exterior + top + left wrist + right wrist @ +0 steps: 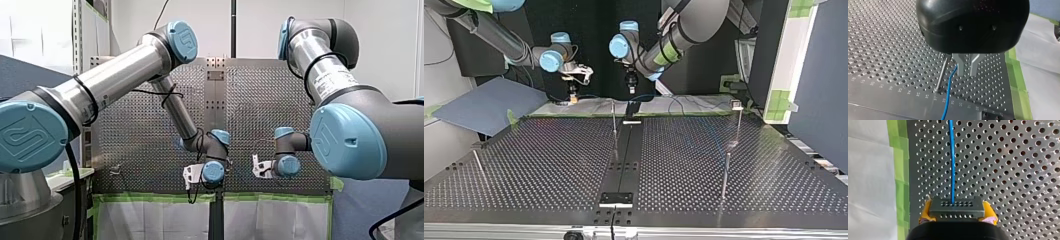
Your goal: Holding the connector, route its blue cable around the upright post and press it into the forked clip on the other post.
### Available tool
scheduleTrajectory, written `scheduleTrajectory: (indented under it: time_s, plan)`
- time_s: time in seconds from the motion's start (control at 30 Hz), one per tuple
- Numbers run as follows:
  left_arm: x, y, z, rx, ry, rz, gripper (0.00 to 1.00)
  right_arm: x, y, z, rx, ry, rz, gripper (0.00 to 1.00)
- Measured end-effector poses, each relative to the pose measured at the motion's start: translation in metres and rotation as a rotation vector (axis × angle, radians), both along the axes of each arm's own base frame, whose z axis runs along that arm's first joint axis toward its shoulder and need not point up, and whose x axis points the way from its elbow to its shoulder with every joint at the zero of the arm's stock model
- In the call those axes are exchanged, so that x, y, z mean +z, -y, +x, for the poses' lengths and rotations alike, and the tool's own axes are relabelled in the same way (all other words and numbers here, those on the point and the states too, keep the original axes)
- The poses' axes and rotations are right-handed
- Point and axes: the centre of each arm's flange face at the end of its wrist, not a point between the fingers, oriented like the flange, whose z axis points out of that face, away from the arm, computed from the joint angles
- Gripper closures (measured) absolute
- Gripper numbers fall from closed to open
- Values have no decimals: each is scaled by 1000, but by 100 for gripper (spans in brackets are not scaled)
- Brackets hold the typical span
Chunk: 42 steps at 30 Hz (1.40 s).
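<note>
Two states: right end effector [958, 213] tight on connector [957, 206], left end effector [967, 73] slightly apart.

The connector [956, 207] sits in my right pincer [957, 216], its cable [951, 157] running ahead over the tabletop [1010, 170] and up beside my left pincer [967, 68], between it and an upright post [942, 72].

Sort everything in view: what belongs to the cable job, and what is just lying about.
Job:
connector, held in my right gripper
blue cable
upright post
clip-topped post
my left gripper

Lying about:
green tape
white sheet
grey-blue board
</note>
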Motion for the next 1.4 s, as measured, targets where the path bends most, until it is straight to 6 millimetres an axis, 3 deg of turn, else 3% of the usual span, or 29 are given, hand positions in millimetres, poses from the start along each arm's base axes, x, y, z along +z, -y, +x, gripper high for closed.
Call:
scheduleTrajectory:
  time_s: [0.13,0.2,0.33,0.4,0.5,0.97,1.4]
  plan:
    - [0,0,-1,2,1,0,75,-2,-3,-1,-1,4,2,100]
    - [0,0,-1,7,2,2,56,-3,-4,-1,0,2,3,100]
    - [1,-2,-1,26,6,12,47,-5,-9,-2,1,-3,7,100]
    - [1,-3,-1,30,7,15,33,-7,-11,-3,2,-4,6,100]
    - [1,-2,-1,25,5,21,25,-10,-17,-4,3,-7,6,100]
    - [-4,-4,-2,-19,-51,9,25,-17,-35,-8,21,-41,6,100]
    - [-6,-17,8,16,-67,-13,25,-4,-42,-4,78,-34,-10,100]
